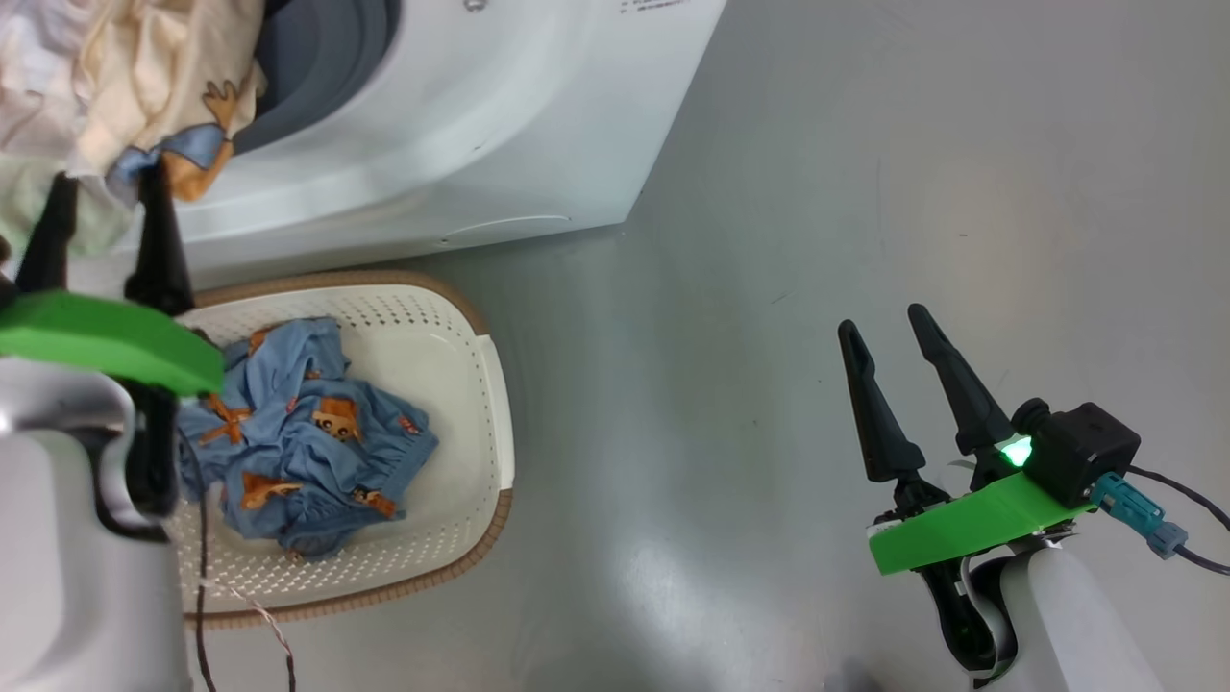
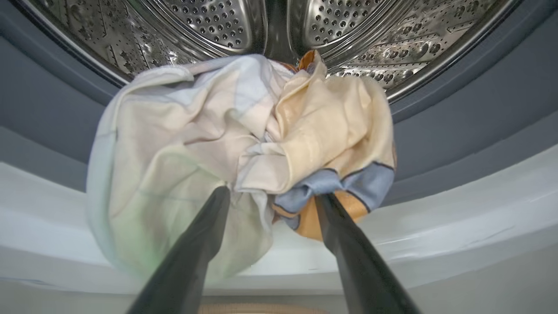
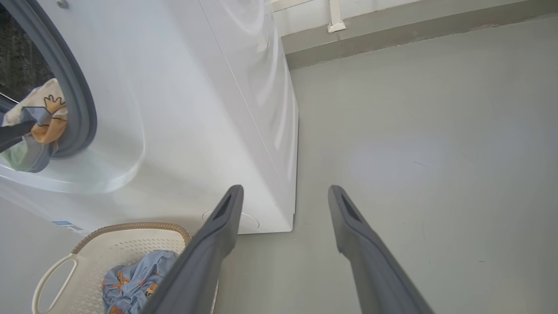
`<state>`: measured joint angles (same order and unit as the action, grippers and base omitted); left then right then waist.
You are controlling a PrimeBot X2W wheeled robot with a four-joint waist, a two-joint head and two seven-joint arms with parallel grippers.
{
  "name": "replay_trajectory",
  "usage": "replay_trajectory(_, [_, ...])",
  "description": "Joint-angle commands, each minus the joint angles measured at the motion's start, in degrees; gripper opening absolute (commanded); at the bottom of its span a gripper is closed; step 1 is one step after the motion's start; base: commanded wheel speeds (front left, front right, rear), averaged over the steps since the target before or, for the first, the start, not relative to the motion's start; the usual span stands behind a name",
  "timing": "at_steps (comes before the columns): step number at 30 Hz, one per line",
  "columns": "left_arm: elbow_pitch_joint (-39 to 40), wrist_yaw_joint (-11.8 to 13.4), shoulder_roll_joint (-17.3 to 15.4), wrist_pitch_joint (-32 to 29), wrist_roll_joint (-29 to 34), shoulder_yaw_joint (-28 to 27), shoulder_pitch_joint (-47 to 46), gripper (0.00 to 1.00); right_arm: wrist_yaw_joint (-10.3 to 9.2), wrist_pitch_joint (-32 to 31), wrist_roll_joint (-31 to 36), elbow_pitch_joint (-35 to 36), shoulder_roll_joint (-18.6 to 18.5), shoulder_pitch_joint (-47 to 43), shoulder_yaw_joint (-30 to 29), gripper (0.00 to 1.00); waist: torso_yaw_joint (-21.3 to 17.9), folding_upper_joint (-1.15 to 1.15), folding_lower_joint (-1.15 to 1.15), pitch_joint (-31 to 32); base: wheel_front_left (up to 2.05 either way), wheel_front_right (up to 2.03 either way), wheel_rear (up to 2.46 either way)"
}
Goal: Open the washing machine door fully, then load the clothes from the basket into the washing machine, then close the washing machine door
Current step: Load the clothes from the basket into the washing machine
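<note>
Head view, standing by: one washer (image 1: 461, 125) sits at eleven o'clock, white and boxy, its grey gasket (image 1: 317, 58) ringing the open mouth. One basket (image 1: 495, 384) lies on the grey floor (image 1: 865, 144) at eight o'clock, just in front of the washer: cream, perforated, with a brown woven-look rim.

I count two lots of clothes. A bundle (image 1: 144, 86) hangs out of the mouth at ten o'clock, draped over the gasket. It is crumpled cream, white and pale green, with a blue and orange patch at its lower edge. A heap (image 1: 307, 432) lies in the basket, soft blue with orange cartoon animals and small faces.

There are two grippers, each with two dark fingers. The left gripper (image 1: 106, 183) is at nine o'clock, raised to the mouth. In the left wrist view its jaws stand wide, both tips touching the bundle's lower edge, with the steel drum (image 2: 209, 22) at twelve o'clock behind. The right gripper (image 1: 882, 323) is at four o'clock, over bare floor and well apart from the basket. Its jaws are spread wide with nothing between them.
</note>
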<state>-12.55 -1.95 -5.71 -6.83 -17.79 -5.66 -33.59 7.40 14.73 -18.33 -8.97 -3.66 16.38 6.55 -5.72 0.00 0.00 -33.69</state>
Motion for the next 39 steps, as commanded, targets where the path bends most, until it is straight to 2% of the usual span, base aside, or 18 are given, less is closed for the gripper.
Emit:
replay_trajectory(1, [0.3,0.8,-2.0,-0.5,-0.9,-2.3,-1.4,1.00,0.09,0.3,-0.7,1.3,0.4,-1.3,1.3,1.00,-0.2,0.00,0.00,-0.3,0.00,0.00,0.00])
replay_trajectory(6, [-5.1,2.5,-2.3,-4.8,-3.7,-4.2,-5.8,1.00,0.09,0.3,-0.8,1.3,0.5,-1.2,1.2,1.00,-0.3,0.00,0.00,-1.0,0.00,0.00,0.00])
replay_trajectory(11, [-8.1,3.2,-2.5,-7.6,-5.5,-5.0,-8.9,1.00,0.09,0.3,-0.9,1.2,0.6,-1.1,1.4,1.00,-0.2,0.00,0.00,-1.3,0.00,0.00,0.00])
replay_trajectory(13, [-9.0,2.9,-2.9,-8.4,-5.6,-4.6,-10.1,0.37,0.09,0.3,-1.0,1.1,0.6,-1.0,1.5,1.00,-0.1,0.00,0.00,-1.4,0.00,0.00,0.00])
replay_trajectory(14, [-9.3,2.7,-3.2,-8.3,-5.4,-4.3,-10.7,0.00,0.09,0.3,-1.1,1.1,0.6,-0.9,1.5,1.00,-0.1,0.00,0.00,-1.5,0.00,0.00,0.00])
replay_trajectory(18, [-9.7,1.7,-3.6,-7.0,-3.7,-1.9,-12.6,0.00,0.09,0.3,-1.3,0.9,0.6,-0.7,1.7,1.00,0.0,0.00,0.00,-1.6,0.00,0.00,0.00])
replay_trajectory(25, [-10.1,0.1,-4.0,0.7,0.5,2.3,-19.4,0.00,0.09,0.3,-1.7,0.9,0.7,-0.2,2.0,1.00,0.0,0.00,0.00,-2.4,0.00,0.00,0.00])
replay_trajectory(30, [-13.7,-0.8,-5.1,5.8,1.9,3.5,-24.8,0.00,0.09,0.3,-1.9,1.1,0.7,0.1,2.5,1.00,-0.8,0.00,0.00,-3.4,0.00,0.00,0.00])
replay_trajectory(39, [-20.7,-3.2,-8.2,10.3,2.0,4.7,-33.4,0.00,0.09,0.3,-2.0,1.6,0.7,0.1,2.8,1.00,-2.2,0.00,0.00,-6.9,0.00,0.00,0.00])
